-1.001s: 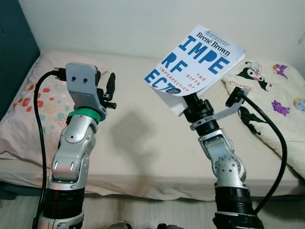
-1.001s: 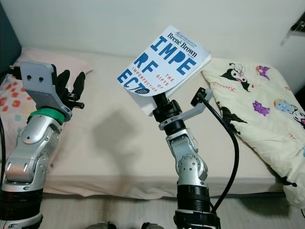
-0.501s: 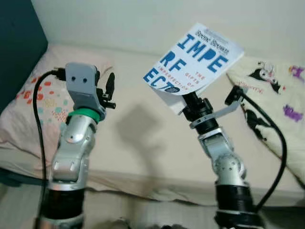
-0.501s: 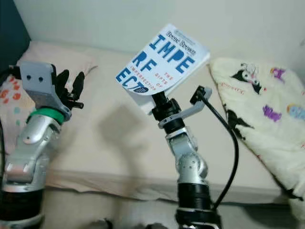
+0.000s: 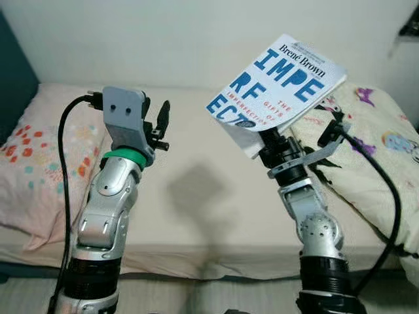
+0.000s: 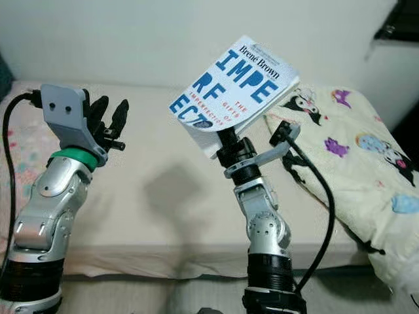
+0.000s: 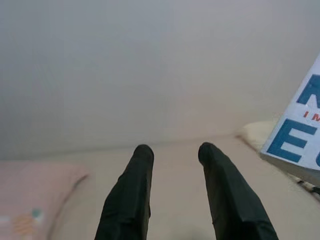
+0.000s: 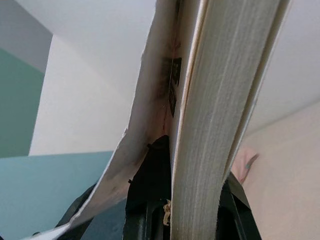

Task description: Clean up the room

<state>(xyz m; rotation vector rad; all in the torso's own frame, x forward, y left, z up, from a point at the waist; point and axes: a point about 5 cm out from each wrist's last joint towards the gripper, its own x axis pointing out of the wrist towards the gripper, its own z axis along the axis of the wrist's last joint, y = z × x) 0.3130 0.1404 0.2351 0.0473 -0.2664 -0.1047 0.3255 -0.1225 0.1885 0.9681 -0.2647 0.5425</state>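
The right gripper [image 5: 267, 135] clamps the book [image 5: 278, 80] by its lower edge, lifted off the bed [image 5: 209, 163], likely for carrying away. At 9 o'clock, the left gripper [image 7: 174, 152] hovers empty, its 2 fingers parted.

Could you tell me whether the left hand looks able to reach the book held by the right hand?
Probably yes: the left hand is open and holds nothing, and only open air above the bed separates it from the white paperback book with blue lettering.

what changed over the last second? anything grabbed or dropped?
Nothing grabbed or dropped. The whole picture shifted, so the camera moved, not the things. The right gripper stays shut on the book, held up over the bed at the same tilt. The left gripper is still raised, open and empty. The pink pillow and the cartoon-print blanket lie as before.
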